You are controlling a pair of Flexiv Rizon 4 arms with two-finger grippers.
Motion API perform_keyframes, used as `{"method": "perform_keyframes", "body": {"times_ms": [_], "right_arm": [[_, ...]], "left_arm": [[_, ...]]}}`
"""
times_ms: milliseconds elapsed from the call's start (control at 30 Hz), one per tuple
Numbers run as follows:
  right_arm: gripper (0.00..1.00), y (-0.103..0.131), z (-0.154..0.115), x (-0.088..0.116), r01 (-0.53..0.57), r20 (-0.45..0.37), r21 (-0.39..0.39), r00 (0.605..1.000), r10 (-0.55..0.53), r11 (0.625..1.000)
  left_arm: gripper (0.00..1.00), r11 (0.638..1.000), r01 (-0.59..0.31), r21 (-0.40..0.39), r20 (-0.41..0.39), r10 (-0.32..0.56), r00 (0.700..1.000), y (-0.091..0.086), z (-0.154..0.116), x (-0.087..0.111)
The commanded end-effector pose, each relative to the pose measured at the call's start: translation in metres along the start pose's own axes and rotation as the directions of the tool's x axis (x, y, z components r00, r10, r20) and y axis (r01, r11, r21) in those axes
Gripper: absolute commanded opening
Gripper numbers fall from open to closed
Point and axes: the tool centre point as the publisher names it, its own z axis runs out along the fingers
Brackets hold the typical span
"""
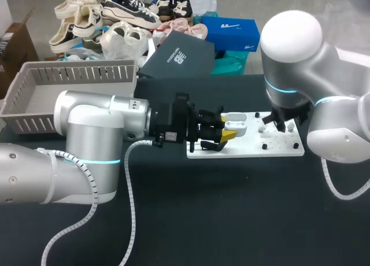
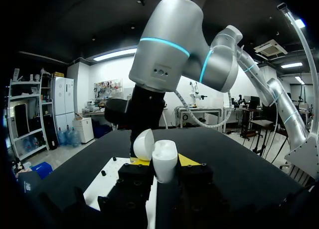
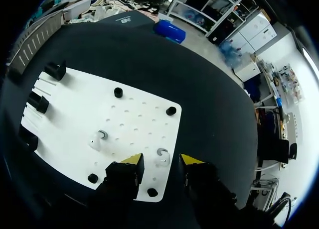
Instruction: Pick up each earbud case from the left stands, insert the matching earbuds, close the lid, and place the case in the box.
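A white earbud case (image 2: 165,162) stands upright between the yellow tips of my left gripper (image 2: 163,164), which is shut on it. Its rounded lid (image 2: 144,143) is swung open. In the head view that left gripper (image 1: 224,133) holds the case (image 1: 237,125) over the left end of the white board (image 1: 277,149). My right gripper (image 3: 162,162) hangs over the board's right part with fingers apart, one on each side of a small white earbud (image 3: 161,153) sitting on the board. A second earbud (image 3: 100,136) sits further along. In the head view my right gripper (image 1: 281,126) is low over the board.
Black stands (image 3: 55,69) line the board's far end from my right gripper, and black pegs (image 3: 118,92) dot its surface. A grey slatted basket (image 1: 75,75) sits at the table's back left. A dark shoebox (image 1: 176,58) leans at the back edge.
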Motion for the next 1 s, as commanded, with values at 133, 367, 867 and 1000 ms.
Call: {"method": "perform_keyframes", "body": {"times_ms": [133, 367, 867, 1000], "right_arm": [[0.4, -0.0016, 0.0037, 0.0006, -0.007, -0.009, 0.003, 1.0, 0.007, 1.0], [0.38, -0.0023, 0.0049, 0.0003, -0.011, -0.013, 0.004, 1.0, 0.011, 1.0], [0.32, -0.002, 0.0086, 0.0009, -0.014, -0.023, -0.002, 1.0, 0.014, 1.0], [0.3, -0.0028, 0.0095, 0.0009, -0.017, -0.026, -0.002, 1.0, 0.017, 1.0]], "left_arm": [[0.0, 1.0, -0.001, -0.003, 0.001, 0.002, 1.0, -0.0003, 0.0009, 0.0009], [0.0, 1.0, -0.001, -0.003, 0.001, 0.002, 1.0, -0.0003, 0.0009, 0.0009], [0.0, 1.0, -0.001, -0.003, 0.001, 0.002, 1.0, -0.0003, 0.0009, 0.0009], [0.0, 1.0, -0.001, -0.003, 0.001, 0.002, 1.0, -0.0003, 0.0009, 0.0009]]}}
